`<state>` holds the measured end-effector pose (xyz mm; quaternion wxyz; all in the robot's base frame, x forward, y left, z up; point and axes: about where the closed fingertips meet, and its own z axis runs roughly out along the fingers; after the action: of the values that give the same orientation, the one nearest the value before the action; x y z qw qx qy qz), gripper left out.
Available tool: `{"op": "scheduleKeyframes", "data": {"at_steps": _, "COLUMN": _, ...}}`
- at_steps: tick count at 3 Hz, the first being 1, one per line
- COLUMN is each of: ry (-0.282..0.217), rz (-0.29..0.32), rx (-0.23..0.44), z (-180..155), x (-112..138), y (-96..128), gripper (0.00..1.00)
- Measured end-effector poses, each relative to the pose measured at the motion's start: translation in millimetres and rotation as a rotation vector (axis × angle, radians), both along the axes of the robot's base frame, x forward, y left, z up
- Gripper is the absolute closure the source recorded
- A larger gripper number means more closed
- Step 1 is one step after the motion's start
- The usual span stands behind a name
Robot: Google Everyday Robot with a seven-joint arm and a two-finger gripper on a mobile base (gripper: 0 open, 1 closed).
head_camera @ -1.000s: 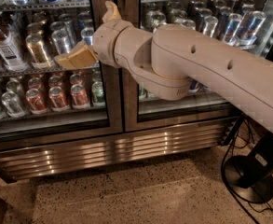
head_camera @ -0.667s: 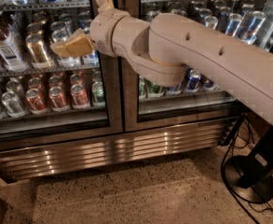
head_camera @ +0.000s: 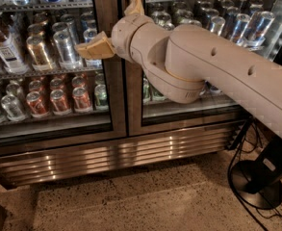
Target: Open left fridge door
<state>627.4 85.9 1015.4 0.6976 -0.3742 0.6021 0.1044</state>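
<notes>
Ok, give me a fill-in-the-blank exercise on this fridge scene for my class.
1. The gripper is in front of the left fridge door, which is ___.
2. The red cans stand behind the ___ door.
3. Along the base of the fridge runs a ribbed steel ___.
Missing words: shut; left; grille.

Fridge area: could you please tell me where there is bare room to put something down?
The speckled floor before the grille is bare, up to the stand base and cables at right. Shelves behind the left fridge door are packed with cans. The hand hovers open at that door's right edge.
</notes>
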Motion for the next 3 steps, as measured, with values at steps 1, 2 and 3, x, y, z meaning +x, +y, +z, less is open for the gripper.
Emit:
{"op": "scheduleKeyframes", "data": {"at_steps": 1, "ry": 0.011, "rz": 0.033, "rx": 0.011, "z": -1, "x": 7, "y": 6, "gripper": 0.00}}
{"op": "scheduleKeyframes", "data": {"at_steps": 2, "ry": 0.040, "rz": 0.085, "rx": 0.054, "z": 2, "x": 11, "y": 16, "gripper": 0.00}}
{"op": "scheduleKeyframes", "data": {"at_steps": 3, "ry": 0.040, "rz": 0.085, "rx": 0.054, "z": 2, "x": 9, "y": 16, "gripper": 0.00}}
